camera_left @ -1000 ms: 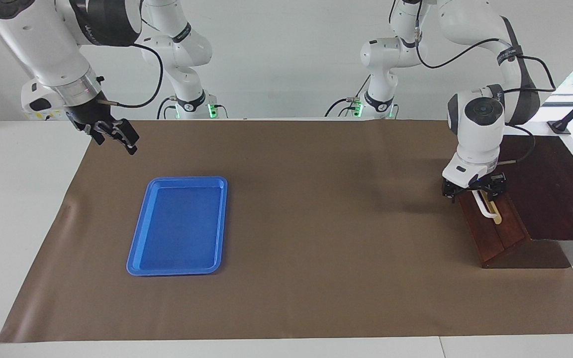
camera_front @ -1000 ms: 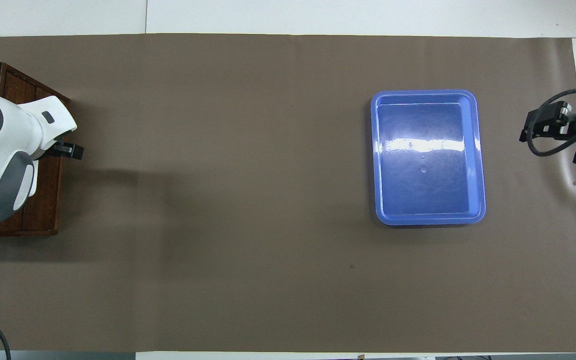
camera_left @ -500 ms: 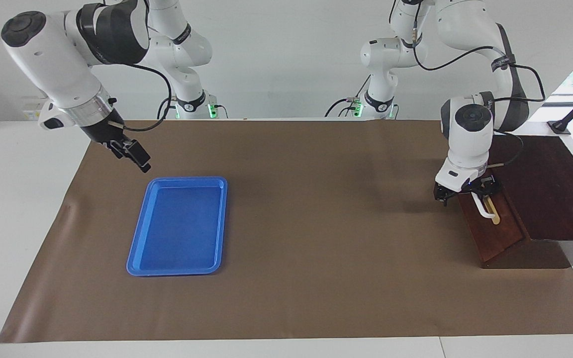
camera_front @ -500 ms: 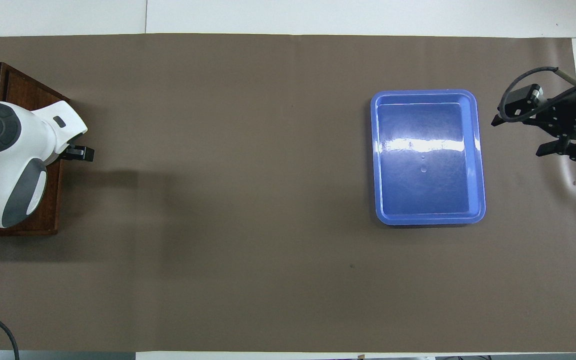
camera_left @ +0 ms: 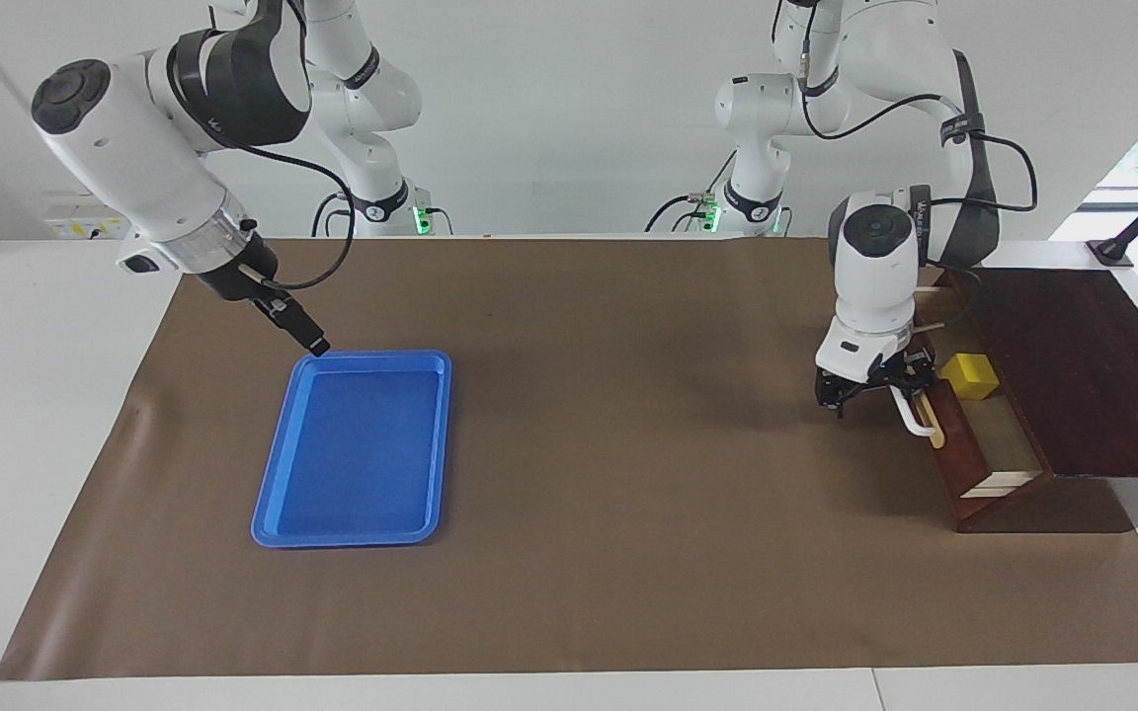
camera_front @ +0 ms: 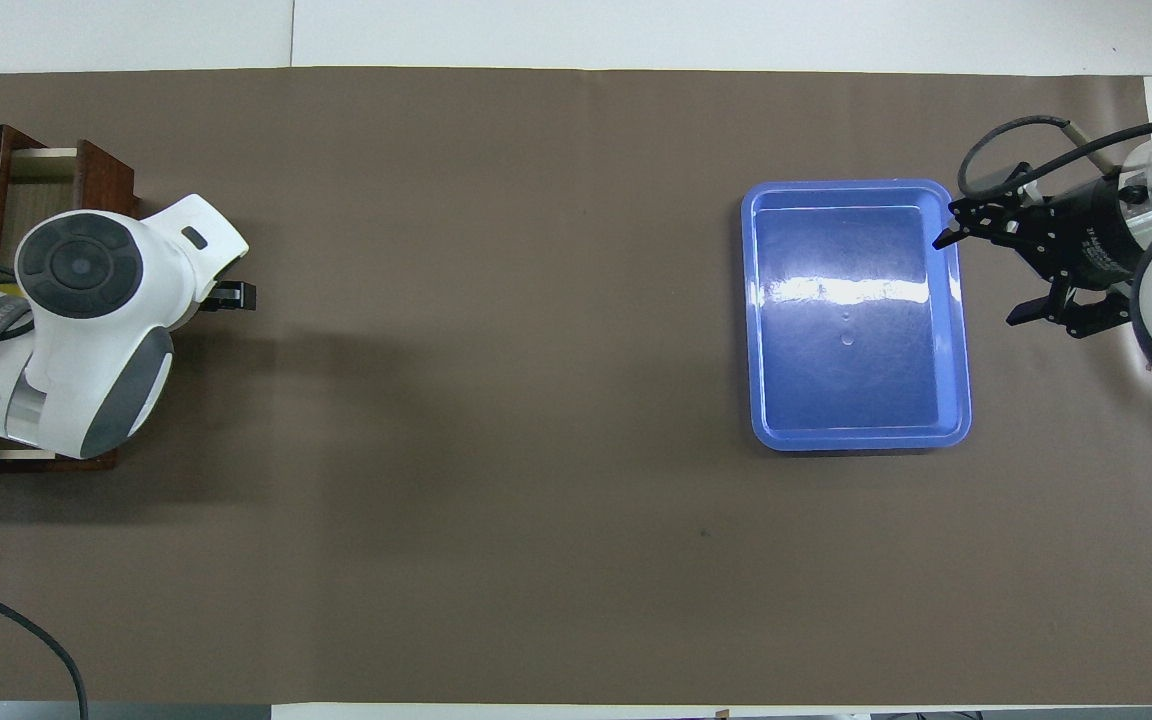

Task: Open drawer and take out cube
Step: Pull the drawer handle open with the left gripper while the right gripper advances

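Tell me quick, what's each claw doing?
Left gripper: open, at the drawer handle.
Right gripper: open, holding nothing, over the tray rim.

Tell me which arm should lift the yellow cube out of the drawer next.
Left, probably. Its hand is at the handle of the drawer, which is open, with the cube lying inside right beside it. The right hand is over the blue tray, at the table's right-arm end.

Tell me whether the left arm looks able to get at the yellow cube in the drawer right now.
Probably not yet. The left gripper is at the white handle of the drawer, so it is busy. The cube lies uncovered in the open part with nothing over it, so once the gripper leaves the handle the way looks free.
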You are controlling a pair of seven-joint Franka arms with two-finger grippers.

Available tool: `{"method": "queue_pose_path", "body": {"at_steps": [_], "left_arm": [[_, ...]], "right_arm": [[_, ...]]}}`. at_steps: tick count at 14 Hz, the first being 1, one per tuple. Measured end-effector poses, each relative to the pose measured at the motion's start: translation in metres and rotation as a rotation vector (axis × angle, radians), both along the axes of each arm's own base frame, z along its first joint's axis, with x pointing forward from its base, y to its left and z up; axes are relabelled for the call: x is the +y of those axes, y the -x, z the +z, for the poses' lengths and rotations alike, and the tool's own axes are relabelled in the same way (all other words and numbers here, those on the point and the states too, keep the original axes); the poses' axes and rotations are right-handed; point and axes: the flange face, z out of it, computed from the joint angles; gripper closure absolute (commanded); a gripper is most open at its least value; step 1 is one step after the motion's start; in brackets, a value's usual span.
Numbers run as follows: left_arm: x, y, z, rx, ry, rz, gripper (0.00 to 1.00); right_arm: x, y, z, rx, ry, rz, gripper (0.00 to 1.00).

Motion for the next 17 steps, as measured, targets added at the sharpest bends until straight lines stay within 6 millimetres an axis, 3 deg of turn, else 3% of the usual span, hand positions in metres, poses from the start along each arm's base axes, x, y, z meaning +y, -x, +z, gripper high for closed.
{"method": "queue_pose_path", "body": {"at_steps": [4, 9, 14, 16, 17], "left_arm": [[-0.013, 0.003, -0.001, 0.004, 0.015, 0.002, 0.0], [-0.018, 0.001, 0.008, 0.029, 0.03, 0.04, 0.0], [-0.03, -0.025, 0.108, 0.084, 0.111, 0.185, 0.0], [-0.005, -0.033, 0.133, 0.083, 0.165, 0.277, 0.0], [0.023, -0.039, 0.143, 0.074, 0.196, 0.349, 0.0]], "right_arm": [[0.01, 0.002, -0.006, 0.033, -0.036, -0.073, 0.0], [0.044, 0.002, -0.017, 0.071, -0.098, -0.197, 0.0], [0.065, 0.001, -0.017, 0.131, -0.17, -0.361, 0.0], [0.081, -0.001, -0.02, 0.135, -0.172, -0.398, 0.0], [0.09, -0.003, -0.022, 0.132, -0.172, -0.402, 0.0]]}}
